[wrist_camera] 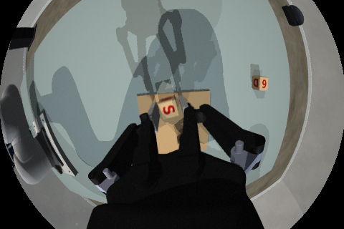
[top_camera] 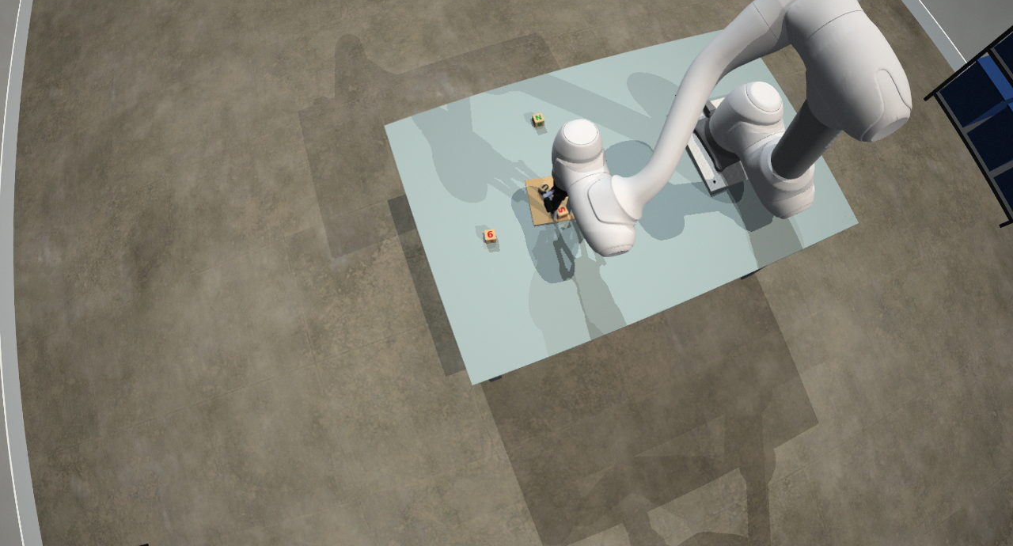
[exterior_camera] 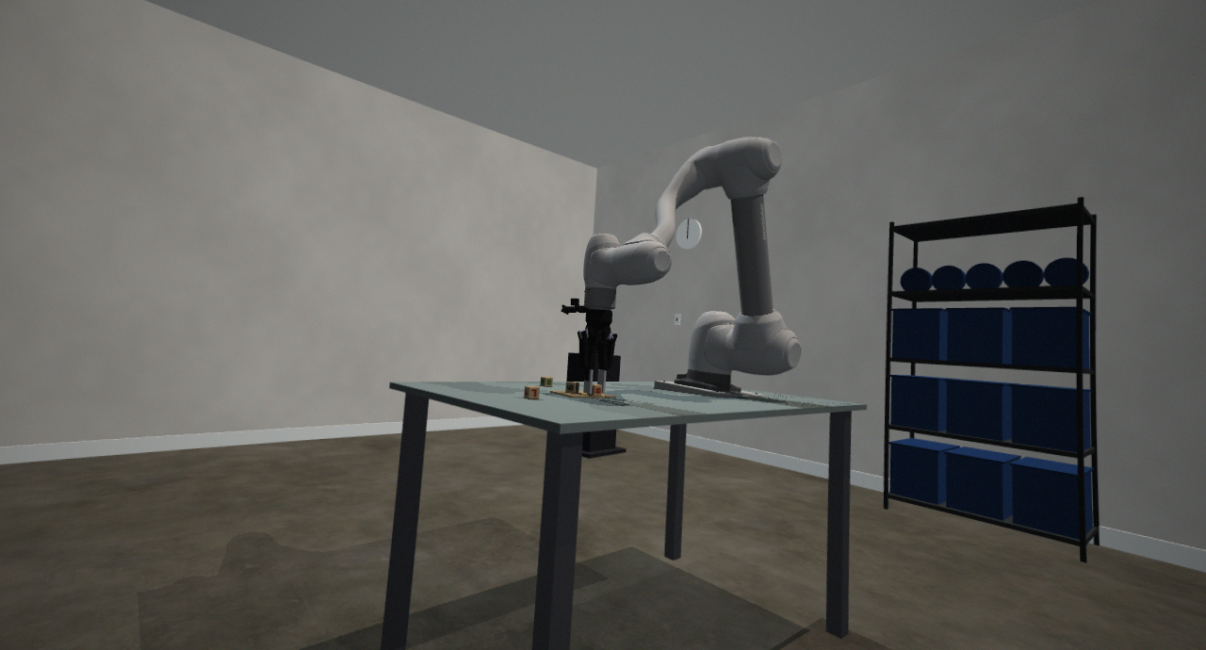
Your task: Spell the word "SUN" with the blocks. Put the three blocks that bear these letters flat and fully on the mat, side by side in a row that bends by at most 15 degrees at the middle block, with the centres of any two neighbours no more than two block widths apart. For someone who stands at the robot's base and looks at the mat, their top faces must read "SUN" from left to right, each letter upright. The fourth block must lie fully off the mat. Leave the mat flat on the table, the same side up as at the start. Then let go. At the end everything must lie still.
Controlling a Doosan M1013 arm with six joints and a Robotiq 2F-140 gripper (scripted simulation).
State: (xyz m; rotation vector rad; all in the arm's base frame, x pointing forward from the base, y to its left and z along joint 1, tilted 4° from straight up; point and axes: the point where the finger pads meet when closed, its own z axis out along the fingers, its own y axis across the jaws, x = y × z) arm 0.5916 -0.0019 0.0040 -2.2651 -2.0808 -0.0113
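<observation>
s block (top_camera: 561,211) (exterior_camera: 597,390) (wrist_camera: 168,109) lies letter-sideways in the wrist view, the open gripper (top_camera: 556,204) (exterior_camera: 596,384) (wrist_camera: 168,106) around it.

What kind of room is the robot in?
Probably a robot lab or workshop. A big white robot arm is fixed to a pale green table, and a black metal shelf rack holds blue boxes by a plain grey wall.

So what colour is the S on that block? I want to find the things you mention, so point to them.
Red; the S block (top_camera: 562,211) (exterior_camera: 597,390) (wrist_camera: 168,109) shows best in the wrist view.
</observation>
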